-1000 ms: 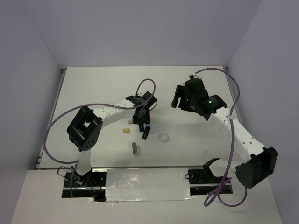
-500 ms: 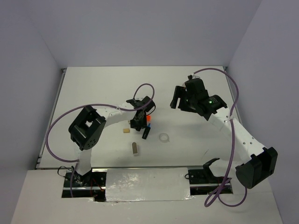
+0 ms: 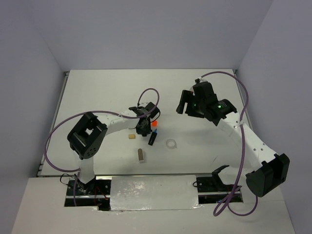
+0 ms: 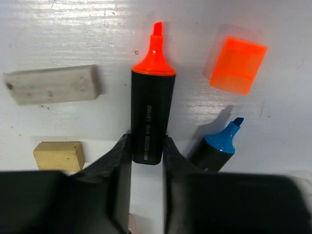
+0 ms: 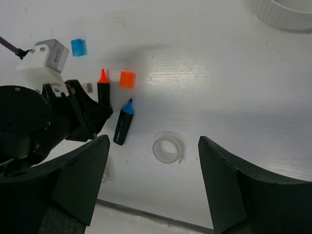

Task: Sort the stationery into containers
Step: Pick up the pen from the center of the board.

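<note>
In the left wrist view a black marker with a bare orange tip (image 4: 148, 117) lies on the table. My left gripper (image 4: 147, 156) is shut on its rear end, both fingers pressed against its sides. Its orange cap (image 4: 238, 65) lies loose to the right. An uncapped blue-tipped marker (image 4: 217, 148) lies beside my right finger. From above, the left gripper (image 3: 144, 127) sits low at the table's middle. My right gripper (image 5: 153, 141) hangs open high above the clear tape ring (image 5: 167, 149), holding nothing. The white dish (image 5: 287, 12) shows only its rim at the top right.
A grey block (image 4: 51, 84) and a tan block (image 4: 58, 156) lie left of the held marker. A loose blue cap (image 5: 78, 47) rests farther back. Another grey block (image 3: 141, 155) lies near the front. The tape ring (image 3: 171, 144) sits right of the blue marker (image 3: 152, 138).
My left gripper has come down and closed its fingers onto the orange marker's rear end. The right arm has barely moved.
</note>
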`<state>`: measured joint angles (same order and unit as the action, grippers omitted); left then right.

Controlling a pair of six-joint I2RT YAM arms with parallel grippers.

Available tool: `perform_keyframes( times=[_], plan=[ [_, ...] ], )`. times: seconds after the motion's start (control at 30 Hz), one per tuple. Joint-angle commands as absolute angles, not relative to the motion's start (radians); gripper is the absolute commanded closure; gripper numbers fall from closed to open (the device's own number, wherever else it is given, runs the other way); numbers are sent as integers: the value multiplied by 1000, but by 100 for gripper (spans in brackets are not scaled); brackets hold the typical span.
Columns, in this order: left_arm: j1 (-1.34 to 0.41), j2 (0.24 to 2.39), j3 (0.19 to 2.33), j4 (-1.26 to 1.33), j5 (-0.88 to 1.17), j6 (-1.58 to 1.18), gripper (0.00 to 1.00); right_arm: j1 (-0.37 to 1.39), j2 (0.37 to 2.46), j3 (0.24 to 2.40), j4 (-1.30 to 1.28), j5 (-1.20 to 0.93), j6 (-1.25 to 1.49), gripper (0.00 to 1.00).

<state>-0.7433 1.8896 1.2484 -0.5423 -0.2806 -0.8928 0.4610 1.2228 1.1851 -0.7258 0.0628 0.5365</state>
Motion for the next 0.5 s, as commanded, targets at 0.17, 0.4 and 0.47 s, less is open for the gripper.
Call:
perform_keyframes(
  times=[0.17,0.4,0.47],
  plan=[
    [-755,1784,1198,-555,-278,-861,87,459,1193,1180,-689,9,574,19],
    [-755,1590,1247,-592,-334,-801,100,463,1264,1181,-670,15,610,18],
    [-753,1487,1241,-612,-391,-799,100,498,1355,1234,-705,46,633,18]
  ],
)
